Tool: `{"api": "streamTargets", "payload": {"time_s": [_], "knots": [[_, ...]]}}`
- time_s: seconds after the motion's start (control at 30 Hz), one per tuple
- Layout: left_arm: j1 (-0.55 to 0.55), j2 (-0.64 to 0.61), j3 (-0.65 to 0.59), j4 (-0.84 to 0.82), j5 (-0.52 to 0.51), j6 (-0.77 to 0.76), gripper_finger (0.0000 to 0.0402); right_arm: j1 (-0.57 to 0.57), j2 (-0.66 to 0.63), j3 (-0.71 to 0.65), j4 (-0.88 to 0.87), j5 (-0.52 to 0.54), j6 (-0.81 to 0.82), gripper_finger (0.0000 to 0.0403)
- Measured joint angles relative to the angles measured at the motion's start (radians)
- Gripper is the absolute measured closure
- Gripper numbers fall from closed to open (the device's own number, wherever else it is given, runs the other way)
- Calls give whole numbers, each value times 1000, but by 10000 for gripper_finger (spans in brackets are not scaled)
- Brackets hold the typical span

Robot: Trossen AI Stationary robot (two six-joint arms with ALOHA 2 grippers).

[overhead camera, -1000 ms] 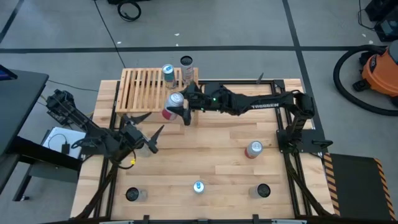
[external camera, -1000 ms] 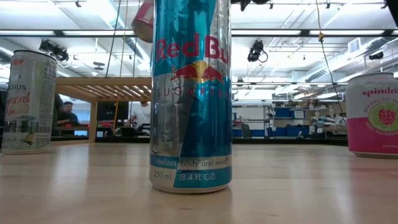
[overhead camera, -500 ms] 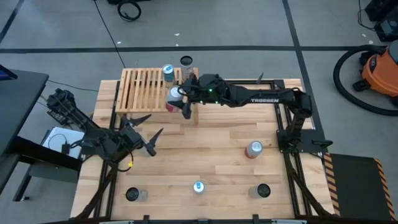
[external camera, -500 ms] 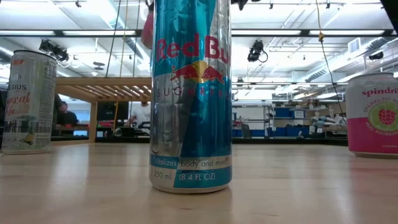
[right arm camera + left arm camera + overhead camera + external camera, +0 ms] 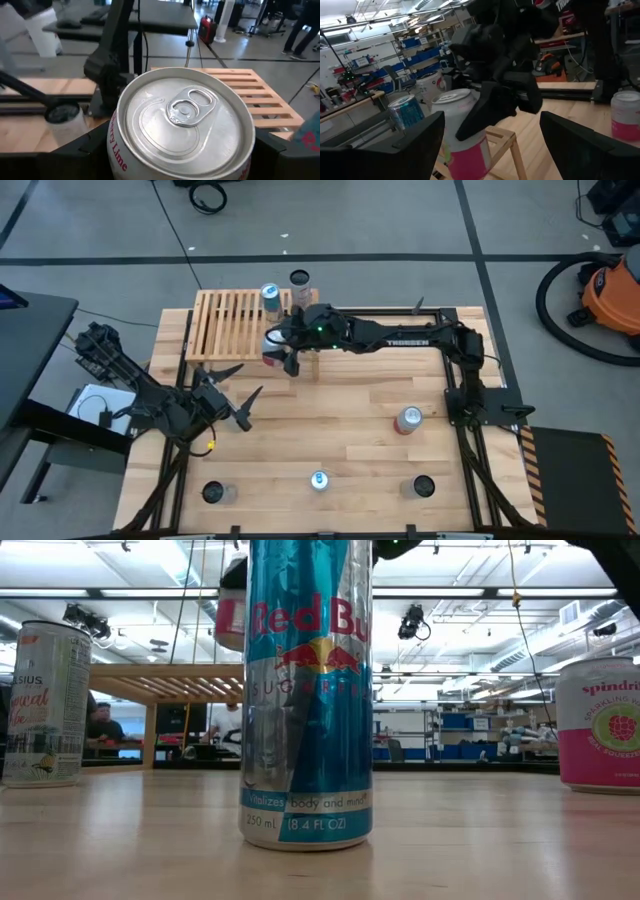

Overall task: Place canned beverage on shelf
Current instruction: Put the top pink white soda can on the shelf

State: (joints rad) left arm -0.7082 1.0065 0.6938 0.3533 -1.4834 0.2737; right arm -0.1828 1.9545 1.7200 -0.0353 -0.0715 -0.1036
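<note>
The shelf, a low rack of pale slats, stands at the table's far left; its slats also show in the right wrist view. My right gripper reaches in from the right and is shut on a pink-and-white can at the shelf's near edge. The can's silver top faces up. In the low view the can peeks out high behind a blue can. My left gripper waits open over the table's left part, nothing between its fingers. My right gripper pinches the can's side wall just under the top rim, one finger on each side. The fingers come nearly level from the table's right. The can is upright, top up, and lifted clear beside the shelf's corner post.
Two cans stand at the shelf's far right; its left slats are bare. On the table stand a red can, a blue can and two dark-topped cans along the near edge.
My right gripper has carried the can toward the table's left edge, sunk a little and rolled. The can now hangs lower and more upright by the shelf's near edge.
</note>
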Motion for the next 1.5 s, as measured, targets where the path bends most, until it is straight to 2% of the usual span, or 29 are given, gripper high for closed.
{"api": "streamTargets", "payload": {"time_s": [0.17,0.37,0.67,0.87,1.17,1.5], "knots": [[0,0,0,-10,-1,-1,67,-11,25,30,-56,1,-33,105],[0,0,0,-13,-1,0,67,-25,32,31,-78,90,-66,105],[0,0,0,-15,-1,1,67,-63,32,31,-65,78,-53,93],[0,0,0,-15,-1,2,67,-78,37,32,-67,-1,-25,80],[0,0,0,-16,-1,3,67,-70,38,31,-62,-22,-50,59],[0,0,0,-18,-1,11,67,-65,38,32,-37,14,-57,10]]}}
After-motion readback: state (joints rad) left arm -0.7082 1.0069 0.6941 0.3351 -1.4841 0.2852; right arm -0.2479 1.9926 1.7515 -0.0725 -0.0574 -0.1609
